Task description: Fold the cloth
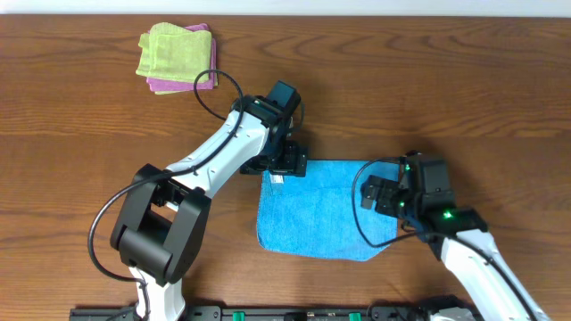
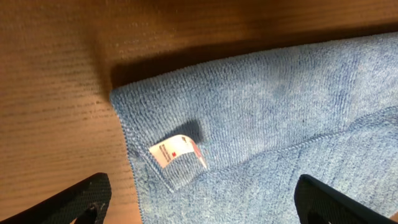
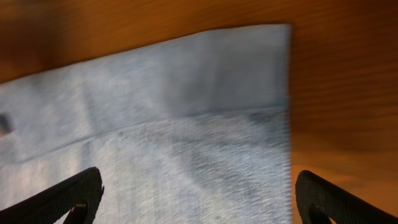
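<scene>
The sky-blue cloth (image 1: 321, 212) lies on the table, folded over with one layer edge showing. My left gripper (image 1: 287, 164) is open over its far left corner, where a white care tag (image 2: 177, 151) shows on the cloth (image 2: 273, 118); one finger is over wood, the other over cloth. My right gripper (image 1: 379, 194) is open over the cloth's far right corner; in the right wrist view the cloth (image 3: 186, 124) fills the space between the fingers (image 3: 199, 205) and its right edge runs just inside the right finger.
A light green folded cloth (image 1: 174, 50) lies on a pink one (image 1: 183, 82) at the far left of the wooden table (image 1: 80, 152). The left arm's cable loops near them.
</scene>
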Controlling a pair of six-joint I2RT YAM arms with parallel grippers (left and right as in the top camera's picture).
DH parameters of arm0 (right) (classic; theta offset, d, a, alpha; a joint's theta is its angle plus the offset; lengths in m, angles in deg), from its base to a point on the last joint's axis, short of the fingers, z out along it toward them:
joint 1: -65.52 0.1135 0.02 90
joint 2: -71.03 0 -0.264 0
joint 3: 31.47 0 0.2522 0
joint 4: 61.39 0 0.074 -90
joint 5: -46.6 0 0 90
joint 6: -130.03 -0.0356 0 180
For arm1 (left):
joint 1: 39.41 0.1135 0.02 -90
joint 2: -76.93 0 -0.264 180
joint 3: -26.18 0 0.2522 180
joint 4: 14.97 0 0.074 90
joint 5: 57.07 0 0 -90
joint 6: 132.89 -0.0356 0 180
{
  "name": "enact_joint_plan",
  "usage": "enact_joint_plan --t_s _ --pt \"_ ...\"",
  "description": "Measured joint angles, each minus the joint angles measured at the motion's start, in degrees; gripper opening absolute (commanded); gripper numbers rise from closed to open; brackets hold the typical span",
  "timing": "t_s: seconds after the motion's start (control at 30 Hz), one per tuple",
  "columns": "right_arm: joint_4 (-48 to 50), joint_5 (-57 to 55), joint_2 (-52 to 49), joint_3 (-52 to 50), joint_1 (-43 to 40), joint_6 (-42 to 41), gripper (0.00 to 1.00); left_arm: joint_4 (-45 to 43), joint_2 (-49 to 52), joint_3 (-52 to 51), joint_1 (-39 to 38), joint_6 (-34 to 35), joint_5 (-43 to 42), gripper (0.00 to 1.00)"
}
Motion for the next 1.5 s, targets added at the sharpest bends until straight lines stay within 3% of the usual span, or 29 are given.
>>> enact_joint_plan --t_s 0.33,0.7,1.0,1.5 --pt "1.38 5.9 -3.26 0.02 -13.55 3.45 0.99 -0.92 0.0 -0.02 0.0 1.53 -0.44 0.96" --pt "2.56 7.45 -3.26 1.51 -13.81 4.44 0.99 -0.48 0.0 -3.06 -0.39 4.57 -1.18 0.96" --pt "2.75 7.26 -3.26 3.45 -13.81 4.59 0.99 -10.71 0.04 -6.8 -3.41 6.97 -6.64 0.96" --pt "3.04 6.84 -3.28 3.45 -13.84 5.25 0.99 -6.4 0.04 -7.02 -3.39 7.1 -4.76 0.98"
